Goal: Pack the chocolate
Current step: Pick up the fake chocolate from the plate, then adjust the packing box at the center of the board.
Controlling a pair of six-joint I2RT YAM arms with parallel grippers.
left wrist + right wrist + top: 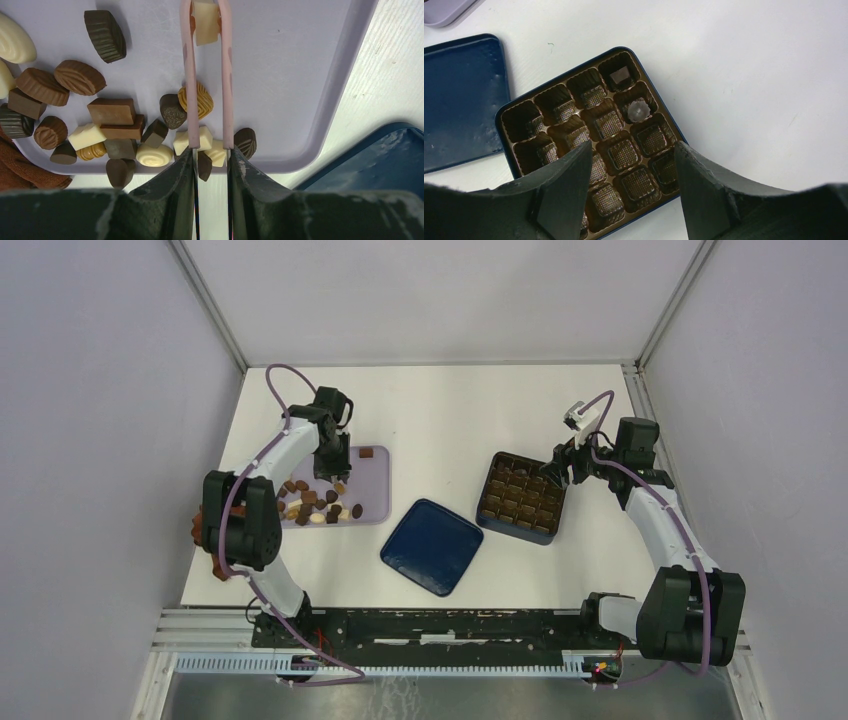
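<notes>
The left gripper (pixel 211 159) is clamped narrow on a pair of slim pink tongs (pixel 188 75). Their tips pinch one cream-white square chocolate (pixel 205 20) over the lavender plastic tray (pixel 300 75); I cannot tell whether it touches the tray. The loose chocolate (pixel 112 112), in dark, mid-brown and cream pieces, lies heaped in the tray's near half, beside a reddish-brown cloth (pixel 20 167) that is cut off at the edge of the view. The right gripper (pixel 632 146) hangs wide, nothing in it, over the dark blue square tin (pixel 518 120) with its brown moulded insert. Two cells hold a piece, and several others are hidden behind the fingers. The flat blue lid (pixel 432 546) lies between tray and tin on the white desk (pixel 440 410), which is walled in by plain pale grey panels.
</notes>
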